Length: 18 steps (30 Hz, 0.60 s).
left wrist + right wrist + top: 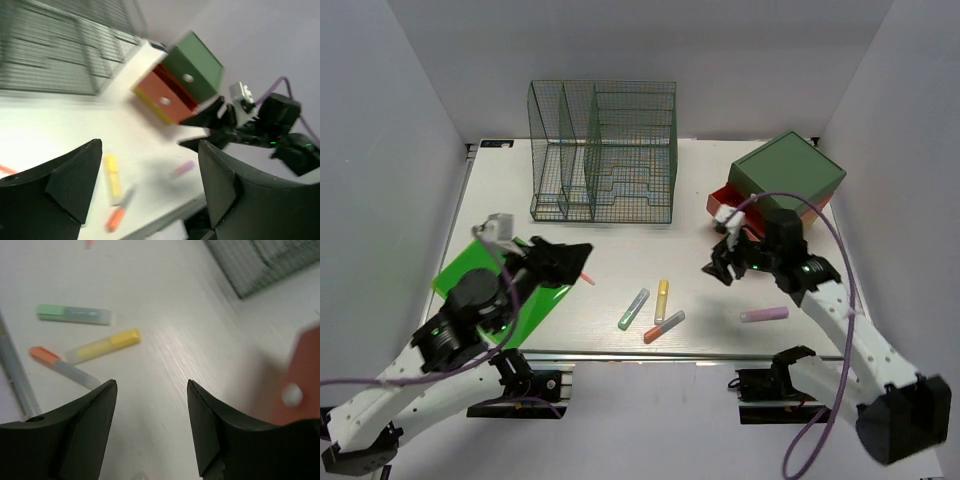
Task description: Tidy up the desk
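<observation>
Top external: left claw (578, 256) and right claw (722, 268) gape empty; purple highlighter (764, 314) lies crosswise on desk (620, 240), nearer the right

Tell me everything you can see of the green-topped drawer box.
The drawer box is a cube, dark green on top, with stacked fronts: green, red, and a yellow strip lowest. The green and red fronts each carry a round white knob. The red drawer looks pulled partway out. It sits upright, angled, at the far right corner of the desk. The right hand hovers open just in front; contact cannot be told.
</observation>
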Each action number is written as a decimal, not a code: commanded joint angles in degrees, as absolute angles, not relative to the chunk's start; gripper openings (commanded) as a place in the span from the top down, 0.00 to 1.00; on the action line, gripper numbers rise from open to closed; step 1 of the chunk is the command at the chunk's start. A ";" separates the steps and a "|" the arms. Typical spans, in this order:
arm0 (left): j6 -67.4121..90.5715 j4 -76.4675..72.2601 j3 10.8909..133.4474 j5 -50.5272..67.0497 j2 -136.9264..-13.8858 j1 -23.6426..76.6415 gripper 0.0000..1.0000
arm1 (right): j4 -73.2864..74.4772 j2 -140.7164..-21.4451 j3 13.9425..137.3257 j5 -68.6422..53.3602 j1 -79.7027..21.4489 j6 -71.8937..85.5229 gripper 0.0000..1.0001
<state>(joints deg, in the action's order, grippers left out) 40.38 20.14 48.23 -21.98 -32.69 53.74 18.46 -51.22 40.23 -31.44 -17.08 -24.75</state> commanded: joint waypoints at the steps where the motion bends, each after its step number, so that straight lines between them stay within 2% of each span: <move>1: 34.10 38.13 45.62 -31.89 -25.42 53.53 0.12 | 23.19 -58.76 48.31 -31.92 -27.66 -28.48 0.36; 4: 31.56 38.15 43.86 -31.73 -19.87 54.05 0.10 | 24.60 -69.81 54.98 -24.19 -38.91 -28.30 0.35; 6: 30.42 38.23 42.45 -31.03 -18.90 54.05 0.10 | 25.84 -76.08 59.04 -19.02 -45.57 -28.04 0.39; 9: 29.53 39.81 40.87 -29.27 -18.90 54.05 0.09 | 27.15 -90.30 68.35 -13.30 -51.04 -27.16 0.44; 11: 28.49 39.21 40.25 -27.70 -18.72 54.05 0.09 | 29.34 -95.69 77.28 -12.05 -52.11 -25.06 0.45; 15: 27.07 37.71 39.29 -28.21 -18.02 54.05 0.07 | 32.94 -109.91 91.90 -10.81 -55.27 -21.36 0.35; 18: 27.16 38.14 39.64 -27.86 -17.84 54.05 0.07 | 34.89 -117.56 101.58 -9.59 -57.12 -19.69 0.32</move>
